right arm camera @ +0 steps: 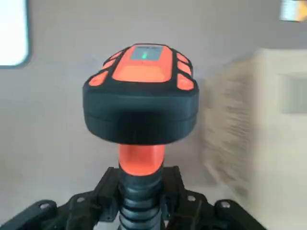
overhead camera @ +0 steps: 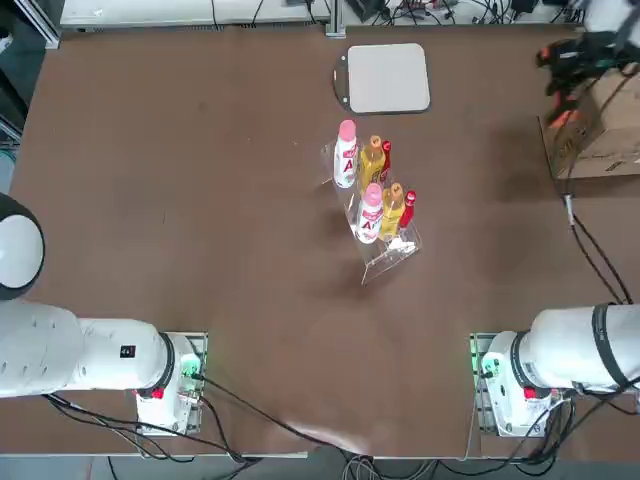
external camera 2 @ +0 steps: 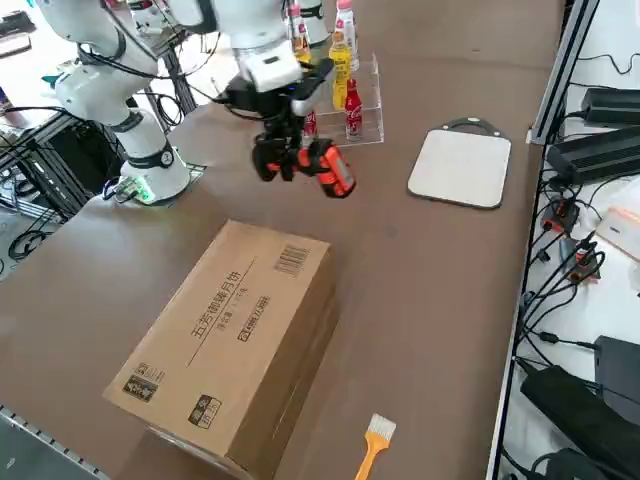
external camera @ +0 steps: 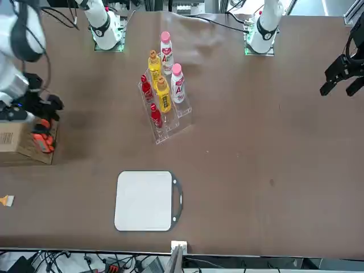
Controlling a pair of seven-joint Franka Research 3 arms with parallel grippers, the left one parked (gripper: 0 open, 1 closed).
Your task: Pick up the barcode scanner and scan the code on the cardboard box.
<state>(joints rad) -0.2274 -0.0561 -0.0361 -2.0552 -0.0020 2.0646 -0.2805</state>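
My right gripper (external camera 2: 287, 148) hangs above the table, shut on the handle of the barcode scanner (external camera 2: 328, 168), a black pistol-shaped device with orange trim. The scanner's head (right arm camera: 141, 96) faces away from the wrist camera, a small green light lit on top, and the gripper (right arm camera: 141, 194) clamps its ribbed handle. The cardboard box (external camera 2: 240, 335) lies flat just past the scanner, with a printed barcode (external camera 2: 292, 260) on its top near the closest corner. From overhead the scanner (overhead camera: 560, 95) hovers at the box's (overhead camera: 612, 130) left edge, at the table's far right.
A clear rack of red-capped and pink-capped bottles (overhead camera: 375, 195) stands mid-table. A flat grey square pad (overhead camera: 388, 78) lies beyond it. A black cable (overhead camera: 592, 250) runs along the right arm. A small orange-handled brush (external camera 2: 372, 445) lies by the box.
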